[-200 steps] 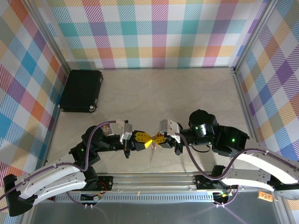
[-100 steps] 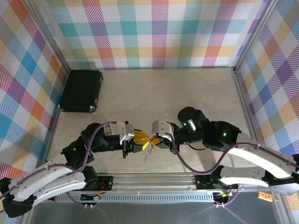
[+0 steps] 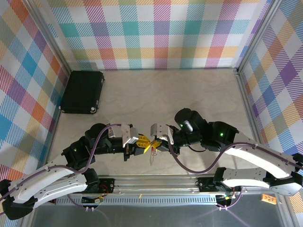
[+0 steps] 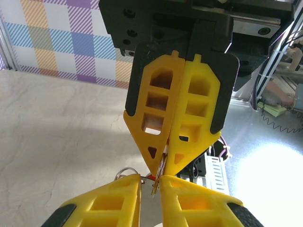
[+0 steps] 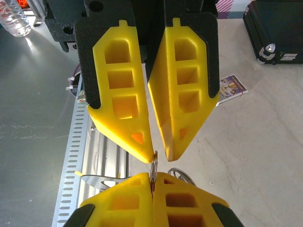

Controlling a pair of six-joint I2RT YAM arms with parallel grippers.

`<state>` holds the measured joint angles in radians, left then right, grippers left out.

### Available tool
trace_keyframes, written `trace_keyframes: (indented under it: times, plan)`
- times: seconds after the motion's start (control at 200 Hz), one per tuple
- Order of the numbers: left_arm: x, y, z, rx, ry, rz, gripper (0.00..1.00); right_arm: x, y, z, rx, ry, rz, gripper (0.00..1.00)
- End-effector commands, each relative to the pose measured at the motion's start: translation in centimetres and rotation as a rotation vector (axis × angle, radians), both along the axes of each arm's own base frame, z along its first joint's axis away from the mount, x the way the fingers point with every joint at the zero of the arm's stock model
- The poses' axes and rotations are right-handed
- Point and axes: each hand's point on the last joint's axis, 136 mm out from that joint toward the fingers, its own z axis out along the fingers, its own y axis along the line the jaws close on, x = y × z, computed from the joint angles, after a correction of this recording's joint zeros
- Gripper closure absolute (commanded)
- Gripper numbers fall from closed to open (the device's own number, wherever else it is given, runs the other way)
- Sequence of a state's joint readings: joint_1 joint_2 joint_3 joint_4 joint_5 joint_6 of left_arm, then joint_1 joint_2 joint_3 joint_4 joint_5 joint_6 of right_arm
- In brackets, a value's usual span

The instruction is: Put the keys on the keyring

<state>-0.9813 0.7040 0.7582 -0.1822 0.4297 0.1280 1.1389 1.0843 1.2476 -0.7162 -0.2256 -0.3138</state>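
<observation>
**Ring pinched on your right, key at your left tips**

Nearest the bases, your two grippers stood tip to tip over the near part of the table (image 3: 189, 94). Your right gripper (image 5: 152, 178) had its pads pressed together on the thin rim of the keyring (image 5: 181, 175). The ring's loops and thin silver pieces hung free beside and below the pinch. Your left gripper (image 4: 150, 182) had its fingers narrowly apart. A sliver of metal and a fleck of red, probably the red key (image 4: 151, 177), sat in that gap, touching the ring or just beside it. You could not tell whether those fingers were actually clamping it.

You were dealing with small, light, stiff things. The metal was hard, likely slick against the pads, and prone to pivoting in a pinch. The ring would probably spring back if pried, so a firm hold on its rim, clear of the opening, suited it. The key looked best taken by its plastic head, flat sides to the pads, with the hole left uncovered. The dangling pieces could swing and snag.

Farther back, the black case (image 3: 83, 91) lay by the left wall, well apart.
</observation>
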Motion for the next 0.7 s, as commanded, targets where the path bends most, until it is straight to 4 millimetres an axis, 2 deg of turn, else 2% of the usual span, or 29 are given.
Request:
trace_keyframes:
  times: [0.0, 0.13, 0.26, 0.415, 0.53, 0.695]
  plan:
    - [-0.1, -0.2, 2.9, -0.071, -0.058, -0.008, 0.81, -1.4, 1.5, 2.5, 0.099, 0.024, 0.084, 1.00]
    - [-0.2, -0.1, 2.6, -0.057, -0.059, -0.014, 0.74, -1.1, 1.5, 2.7, 0.106, 0.010, 0.067, 1.00]
    - [-0.2, -0.1, 2.5, -0.055, -0.056, -0.017, 0.74, -1.1, 1.5, 2.8, 0.107, 0.015, 0.066, 1.00]
    - [-0.1, -0.1, 2.5, -0.053, -0.061, -0.011, 0.87, -1.2, 1.6, 2.7, 0.103, 0.023, 0.074, 1.00]
    - [-0.1, 0.1, 2.8, -0.060, -0.069, -0.003, 1.00, -1.3, 1.6, 2.7, 0.103, 0.024, 0.076, 1.00]
    - [-0.4, 0.5, 4.3, -0.132, -0.087, 0.000, 1.00, -1.4, 1.6, 2.8, 0.108, 0.030, 0.079, 1.00]
